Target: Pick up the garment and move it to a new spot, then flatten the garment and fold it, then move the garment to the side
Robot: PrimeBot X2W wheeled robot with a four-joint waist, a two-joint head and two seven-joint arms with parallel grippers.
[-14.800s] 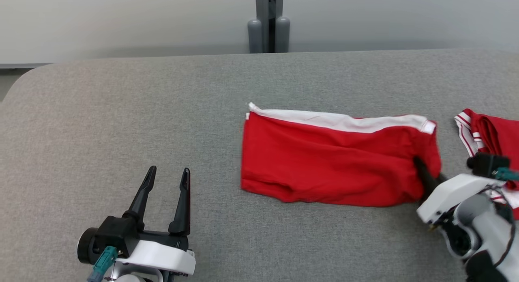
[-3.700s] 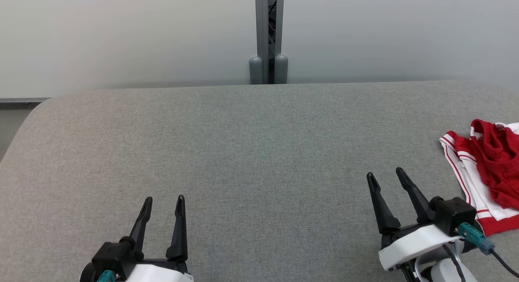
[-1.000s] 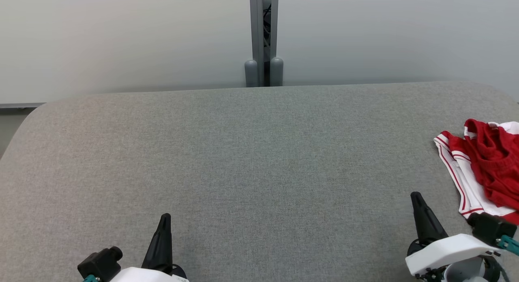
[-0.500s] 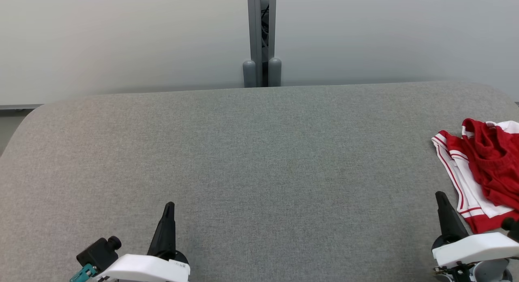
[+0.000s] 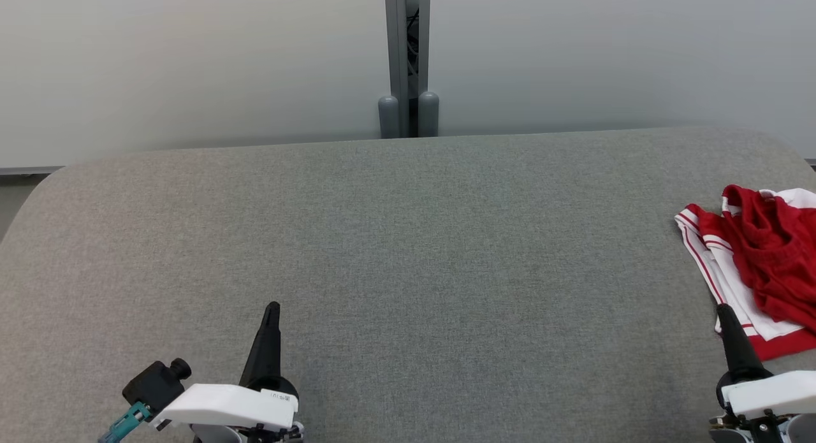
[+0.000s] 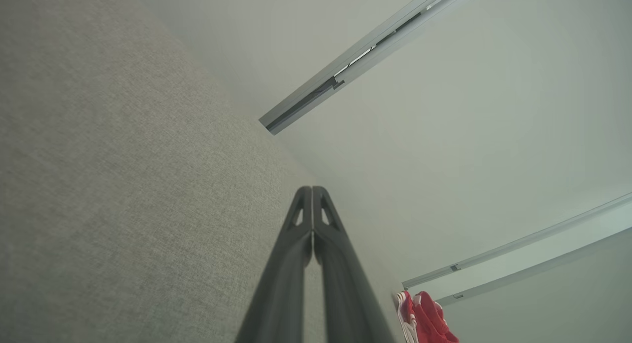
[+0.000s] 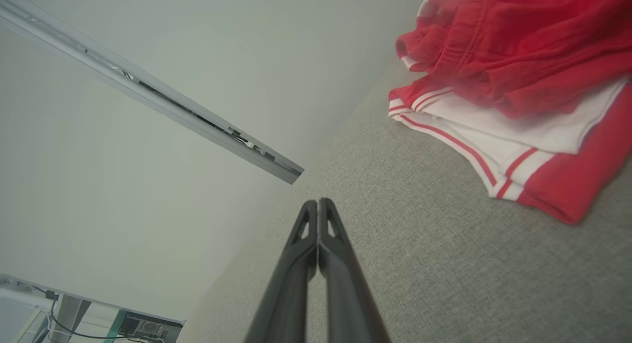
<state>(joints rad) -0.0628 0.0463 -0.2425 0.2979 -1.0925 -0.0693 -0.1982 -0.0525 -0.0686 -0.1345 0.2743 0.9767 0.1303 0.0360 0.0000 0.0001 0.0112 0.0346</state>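
**Left gripper (image 5: 272, 310), right gripper (image 5: 724, 312) — both closed, empty**

Each has its fingers pressed together, pointing away across the near side of the grey table (image 5: 408, 239). Red-and-white garment (image 5: 758, 264) — bunched, lying at the table's right edge, near the right gripper's tip.

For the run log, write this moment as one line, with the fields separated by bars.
left gripper: shut, empty | right gripper: shut, empty | red and white garments: heaped on grey table, right side, not held
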